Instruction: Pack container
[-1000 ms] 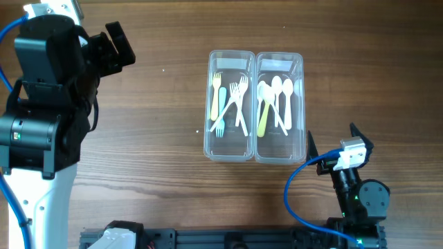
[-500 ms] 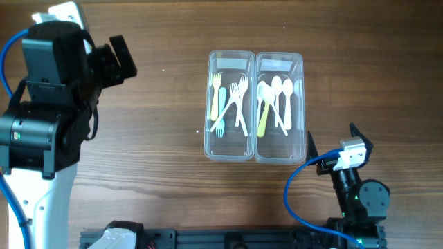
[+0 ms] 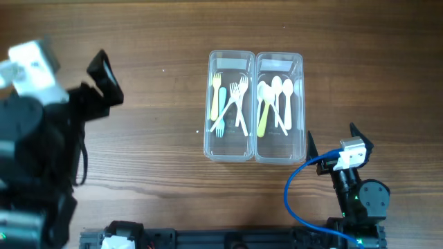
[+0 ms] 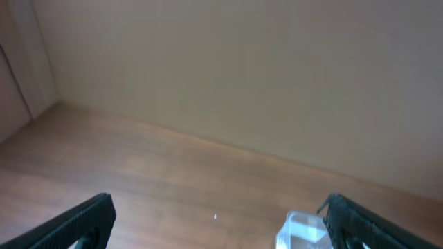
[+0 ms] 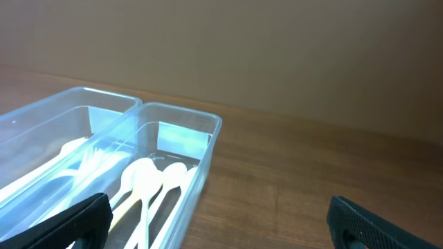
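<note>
The clear two-trough container (image 3: 255,149) lies in the middle of the table. Its left trough holds yellow, teal and white forks (image 3: 228,104); its right trough holds white and yellow-green spoons (image 3: 275,102). My left gripper (image 3: 102,70) is far left of the container, open and empty, and the arm is motion-blurred. In the left wrist view that gripper (image 4: 221,228) spans bare wood, with a container corner (image 4: 299,232) by the right finger. My right gripper (image 3: 332,140) stands open just off the container's near right corner. The right wrist view shows this gripper (image 5: 218,225) empty beside the container rim (image 5: 181,111) and spoons (image 5: 145,181).
The brown wooden table (image 3: 152,138) surrounds the container. A blue cable (image 3: 294,183) loops by the right arm's base. A dark rail (image 3: 228,238) runs along the front edge. A plain beige wall (image 5: 277,48) stands behind the table.
The left arm has swung toward the left and the front edge and is now blurred. The right arm and the container have not moved.
</note>
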Motion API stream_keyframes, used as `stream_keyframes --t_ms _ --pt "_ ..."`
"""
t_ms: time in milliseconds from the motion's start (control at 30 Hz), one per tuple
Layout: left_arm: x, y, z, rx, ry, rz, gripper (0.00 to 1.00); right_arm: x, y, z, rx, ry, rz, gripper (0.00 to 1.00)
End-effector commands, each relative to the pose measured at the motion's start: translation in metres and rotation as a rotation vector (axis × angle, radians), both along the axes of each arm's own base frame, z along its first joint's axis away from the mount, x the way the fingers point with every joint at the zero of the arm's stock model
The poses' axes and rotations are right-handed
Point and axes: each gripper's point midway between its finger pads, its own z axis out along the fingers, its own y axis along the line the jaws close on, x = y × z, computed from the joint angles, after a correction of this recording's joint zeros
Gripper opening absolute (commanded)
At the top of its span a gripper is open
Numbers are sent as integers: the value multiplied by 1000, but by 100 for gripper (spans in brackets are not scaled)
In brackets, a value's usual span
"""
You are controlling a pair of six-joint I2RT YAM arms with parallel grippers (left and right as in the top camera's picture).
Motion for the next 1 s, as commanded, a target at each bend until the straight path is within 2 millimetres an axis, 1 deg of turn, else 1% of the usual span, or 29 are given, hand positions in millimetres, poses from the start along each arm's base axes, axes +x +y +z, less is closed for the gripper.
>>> stream_keyframes --t_ms 0,33,267,367,500,633,800,967 --pt "-4 -2 -45 1 27 -16 100 -1 2 -1 -10 -10 14 100" --pt "-7 -2 -60 -1 11 -16 100 -1 2 -1 -10 -10 14 100" --pt "-20 0 -117 -9 -48 -16 100 -1 2 -1 -10 -10 14 100" --pt "-29 1 -133 -10 -56 -16 100 -1 2 -1 -10 -10 14 99" --pt "-43 4 -161 -11 -67 -16 100 -1 2 -1 -10 -10 14 100" --pt "-53 5 -183 -14 -84 -16 100 -1 2 -1 -10 -10 14 100" --pt "-58 6 -215 -14 -87 -14 100 -1 2 -1 -10 -10 14 100" --pt "-58 9 -234 -13 -83 1 100 -1 2 -1 -10 -10 14 100"
